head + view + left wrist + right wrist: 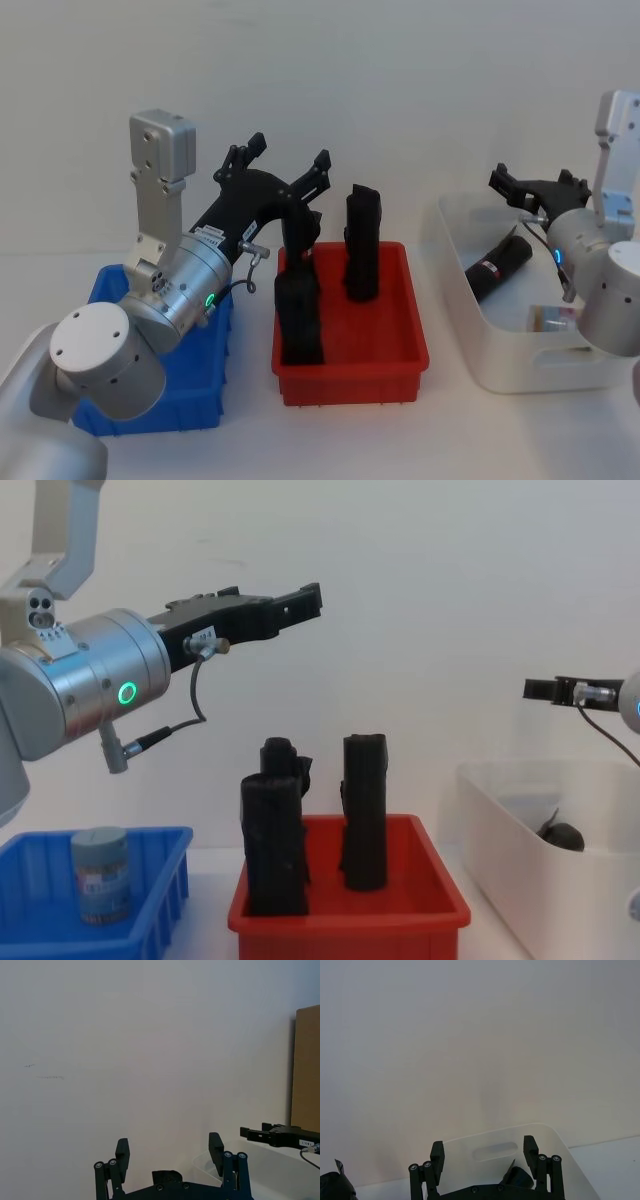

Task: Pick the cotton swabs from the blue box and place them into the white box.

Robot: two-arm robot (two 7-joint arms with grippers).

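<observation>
- The left gripper [277,163], a black jointed metal claw on a brushed silver wrist, is raised in the air with its fingers spread wide and nothing between them; the left wrist view shows the two padded fingertips [122,1152] well apart.
- Below and behind that gripper sits the blue box [165,880], a low bright plastic bin with a thick rim and ribbed walls.
- One jar of cotton swabs [101,874] stands upright inside the blue box: a small round jar with a grey-blue cap and a printed label on its body.
- Below and just ahead of the left gripper is a glossy red plastic rectangular bin [400,340] holding tall matte black rolls [361,243] standing on end.
- The right gripper [540,187], the same black claw, hovers over the white box [455,270], its fingers parted and empty.
- The white box is smooth plastic with rounded corners and an oval handle slot [495,1150] in its far wall.
- Beneath the right gripper, inside the white box, lies a black roll [497,262] on its side, and a small clear jar [553,318] nearer the arm.
- All bins rest on a plain white tabletop [250,440] before a bare pale wall [430,610]; a brown board [306,1070] stands at the room's side.
</observation>
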